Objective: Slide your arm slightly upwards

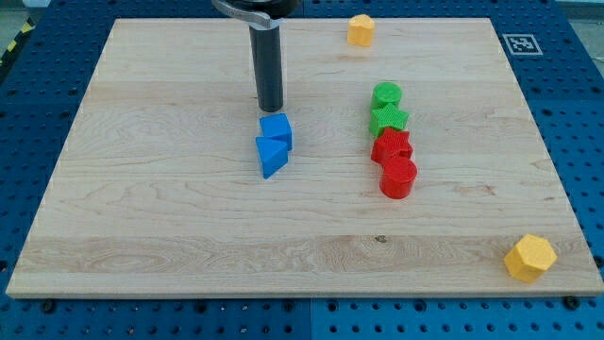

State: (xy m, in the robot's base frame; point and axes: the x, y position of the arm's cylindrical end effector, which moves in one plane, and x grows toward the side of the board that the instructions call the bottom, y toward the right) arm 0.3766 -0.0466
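- While my tip [272, 108] rests on the wooden board [142, 189] just above the blue cube [276, 129], the blue wedge [271, 156] touches that cube from below.
- Open board toward the view's top suits a short upward slide.
- No pincer exists; the rod holds nothing and seems barely clear of the cube.

1. Wooden board [170, 217] carries eight blocks.
2. Blue cube [276, 129] touches blue wedge [271, 156], centre.
3. Green cylinder [386, 95], green star [389, 119], red star [392, 145], red cylinder [398, 177] form a touching column.
4. Yellow block [360, 29] at top; yellow hexagon [529, 257] bottom right.
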